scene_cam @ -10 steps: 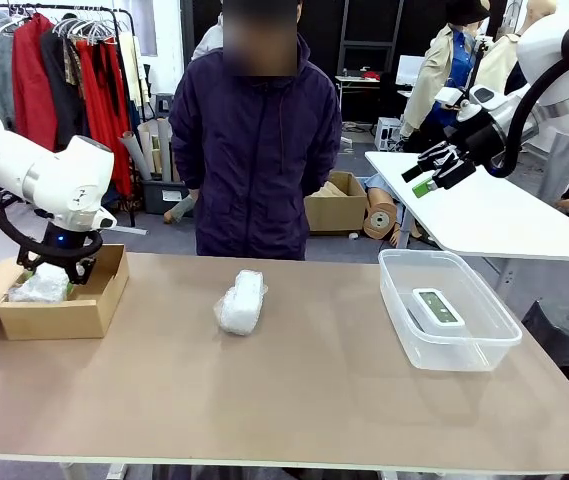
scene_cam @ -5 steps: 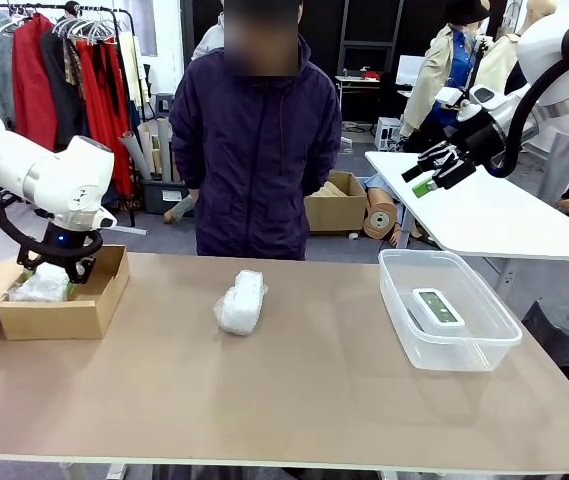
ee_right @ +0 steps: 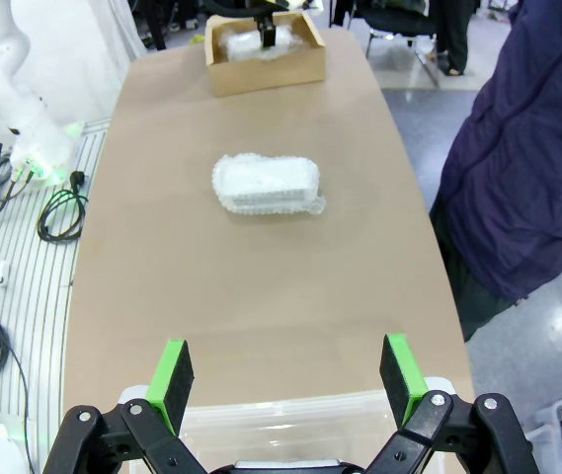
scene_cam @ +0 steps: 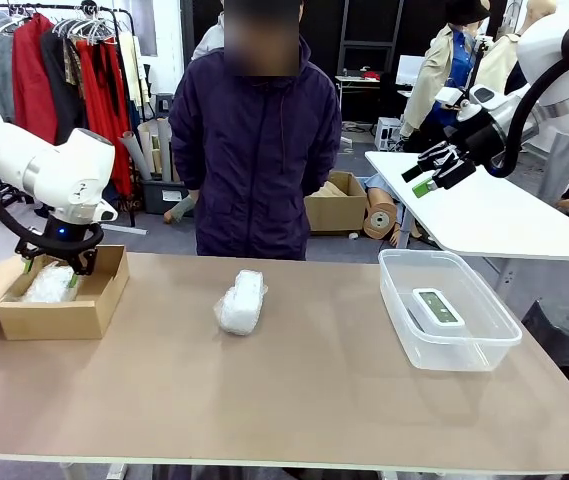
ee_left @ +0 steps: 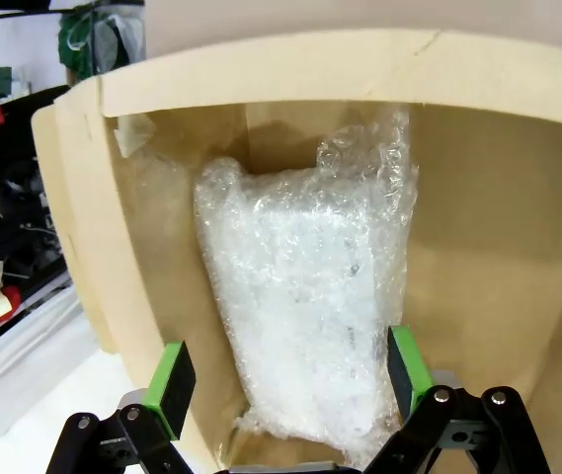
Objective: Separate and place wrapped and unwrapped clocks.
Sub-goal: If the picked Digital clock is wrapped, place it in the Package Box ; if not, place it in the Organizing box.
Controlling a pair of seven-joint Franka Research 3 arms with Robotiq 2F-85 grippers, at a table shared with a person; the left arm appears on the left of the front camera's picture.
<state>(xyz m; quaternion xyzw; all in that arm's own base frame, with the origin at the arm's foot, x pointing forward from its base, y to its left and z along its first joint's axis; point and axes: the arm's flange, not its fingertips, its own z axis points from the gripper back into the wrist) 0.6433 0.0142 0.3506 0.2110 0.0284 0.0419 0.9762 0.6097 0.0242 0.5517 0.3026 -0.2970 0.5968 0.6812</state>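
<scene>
Two arms: both are working from the near edge of the table point(scene_cam: 294, 400), one at each end.
Left arm: is reaching down over the far-left corner, with its wrist pointing straight into the cardboard box point(scene_cam: 59, 320).
Left gripper point(scene_cam: 52, 268): its jaws are standing wide apart, straddling one end of a wrapped clock point(ee_left: 300, 296). One green pad is clear of the wrap and the other is just at its edge, so nothing is being gripped.
Right arm: is hanging high in the air by the right edge, bent at the wrist and angled down toward the table.
Right gripper point(scene_cam: 416, 180): its fingers are spread wide with nothing between them. In its wrist view it is looking along the tabletop from above the clear tub's point(ee_right: 310, 410) rim.
Wrapped clocks, two: one is lying inside the cardboard box at the left edge. The other wrapped bundle point(scene_cam: 241, 300) is lying on the bare tabletop near the middle of the far edge.
Bare clock point(scene_cam: 436, 306), one: is lying screen-up on the floor of the clear tub, near the right edge.
Containers, two: one cardboard box and one clear tub are sitting well apart.
Person point(scene_cam: 254, 150): is standing at the middle of the far edge.
</scene>
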